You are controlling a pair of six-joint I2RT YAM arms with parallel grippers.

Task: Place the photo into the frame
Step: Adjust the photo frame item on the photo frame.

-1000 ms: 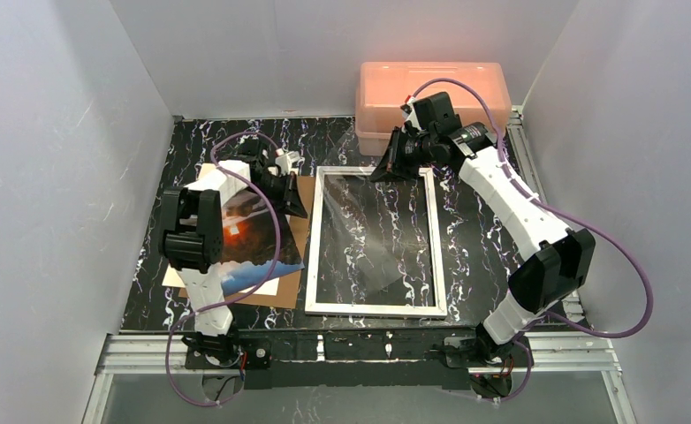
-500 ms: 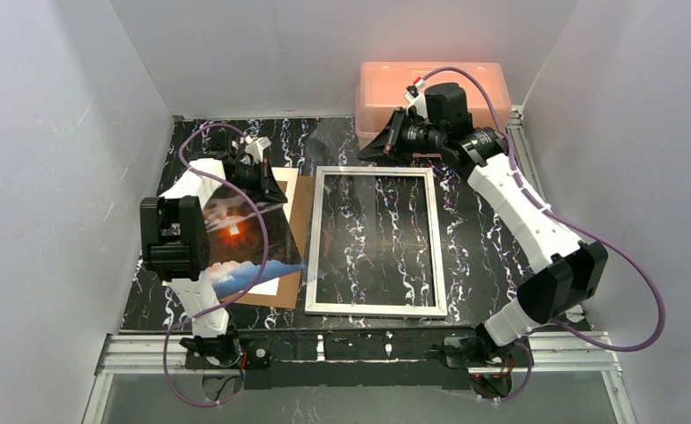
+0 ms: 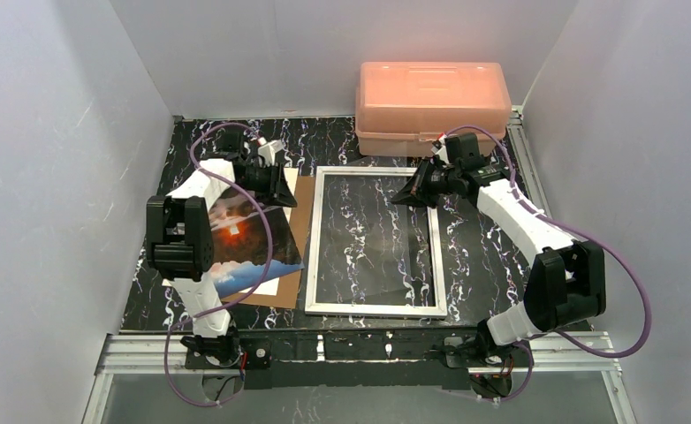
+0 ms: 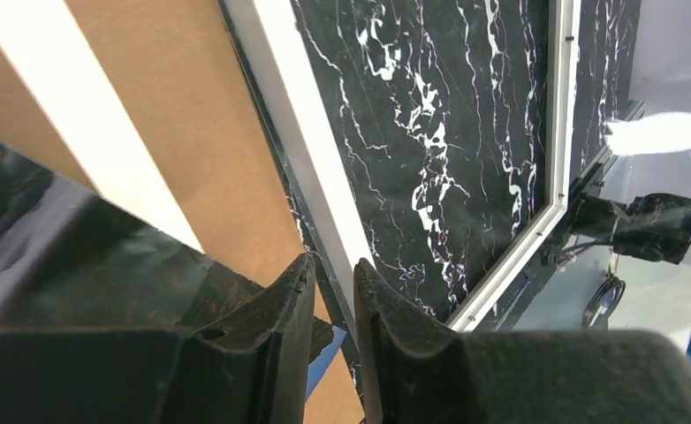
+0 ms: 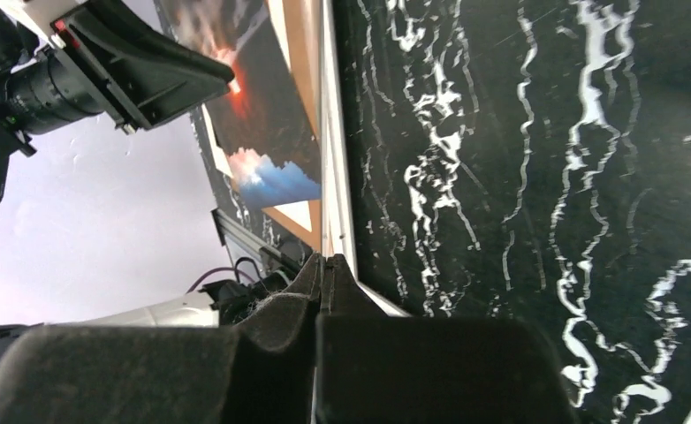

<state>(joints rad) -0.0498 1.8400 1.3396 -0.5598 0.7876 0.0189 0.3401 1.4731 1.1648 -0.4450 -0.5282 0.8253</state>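
The photo (image 3: 240, 237), dark clouds with an orange glow, lies on a brown board (image 3: 296, 221) left of the white frame (image 3: 374, 308). The frame lies flat on the marble table, which shows through its opening. My left gripper (image 3: 285, 194) hangs over the photo's far right corner, beside the frame's left bar (image 4: 298, 150). In the left wrist view this gripper (image 4: 333, 265) has its jaws slightly apart, with nothing between them and the photo (image 4: 103, 256) below. My right gripper (image 3: 398, 198) is well above the frame's far right part. In its wrist view it (image 5: 326, 261) is shut; anything thin pinched there is not discernible.
A pink plastic box (image 3: 430, 93) stands at the back, behind the frame's far edge. A white sheet (image 3: 267, 287) shows under the photo's near corner. Grey walls close in both sides, and a metal rail (image 3: 360, 346) runs along the near edge.
My right gripper has come down from in front of the pink box to the frame's far right part. The left gripper's jaws have parted a little over the photo's far corner.
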